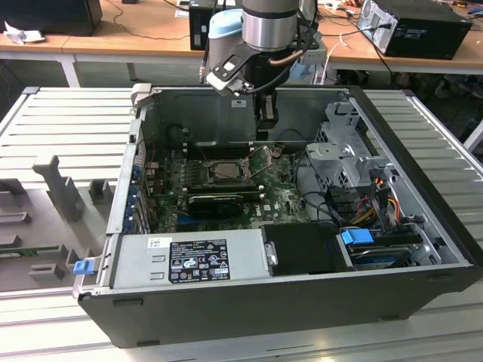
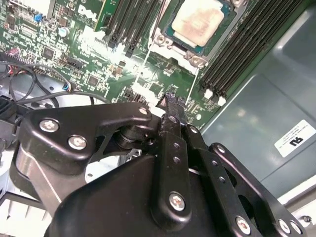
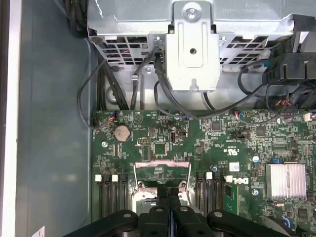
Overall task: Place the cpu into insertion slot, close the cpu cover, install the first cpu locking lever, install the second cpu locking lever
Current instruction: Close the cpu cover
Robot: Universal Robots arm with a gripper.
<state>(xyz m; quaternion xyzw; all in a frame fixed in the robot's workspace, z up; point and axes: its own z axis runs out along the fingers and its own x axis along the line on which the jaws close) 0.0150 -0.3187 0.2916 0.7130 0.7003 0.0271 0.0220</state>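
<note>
The cpu [image 2: 197, 20], a square chip with a pale metal top, lies in the insertion slot [image 1: 223, 172] on the green board. The dull silver cpu cover [image 2: 183, 53] is swung open and stands up at an angle beside the chip. Two thin wire levers [image 2: 146, 69] stand up from the socket's corners, unlatched. My gripper [image 1: 266, 124] hangs above the board, just to the exterior view's right of the socket and behind it. In both wrist views its black fingers [image 3: 163, 200] press together, and I see nothing between them [image 2: 170, 98].
The board sits deep inside an open computer case [image 1: 423, 173]. A long black card [image 1: 215, 202] lies in front of the socket and memory slots [image 2: 247, 44] flank it. A drive cage [image 3: 192, 44] with cables stands at the exterior view's right, and a power supply [image 1: 192, 260] at the front.
</note>
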